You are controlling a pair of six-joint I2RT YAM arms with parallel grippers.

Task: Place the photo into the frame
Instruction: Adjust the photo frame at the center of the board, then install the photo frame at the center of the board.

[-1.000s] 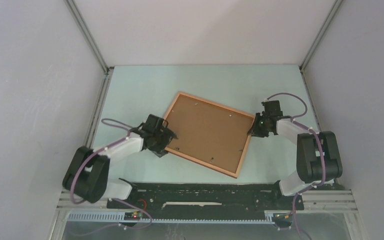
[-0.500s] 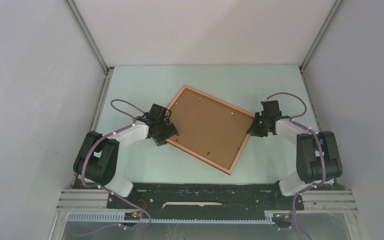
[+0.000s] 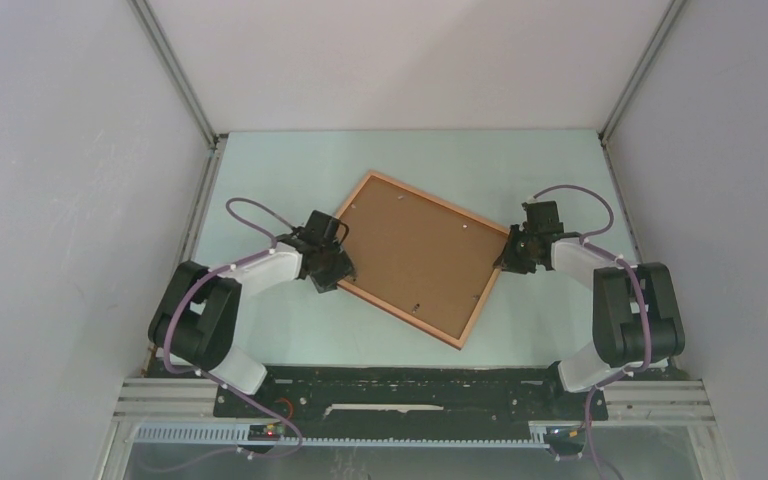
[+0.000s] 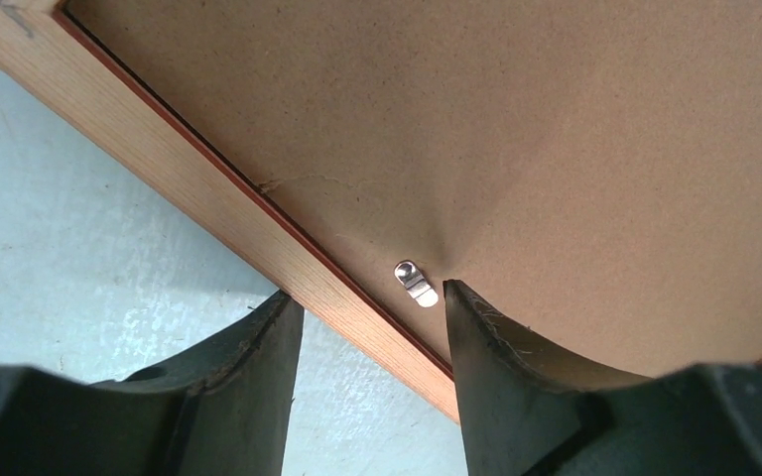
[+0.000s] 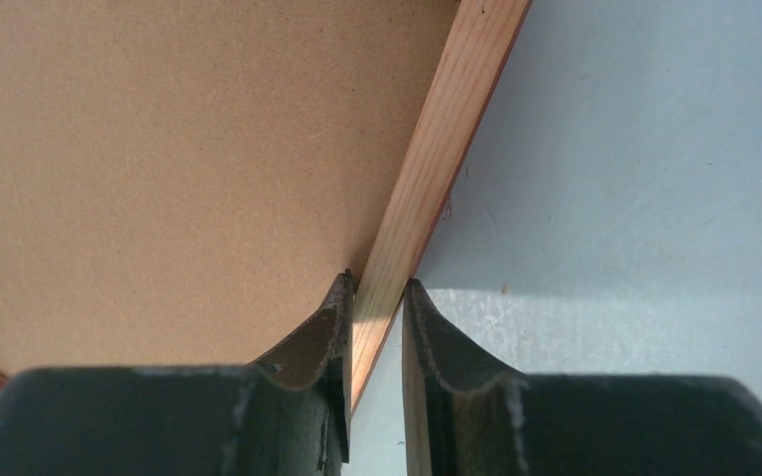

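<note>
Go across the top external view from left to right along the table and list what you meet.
The left gripper → the frame, lying back up with the brown backing board in it → the right gripper, closed on the frame's right rim.

Left arm [image 3: 260, 270] bent, forearm angled inward, wrist low; left gripper [image 4: 372, 312] jaws apart. Right arm [image 3: 585, 258] bent inward, wrist low; right gripper [image 5: 377, 297] pinching frame [image 5: 442, 149] rim.
</note>
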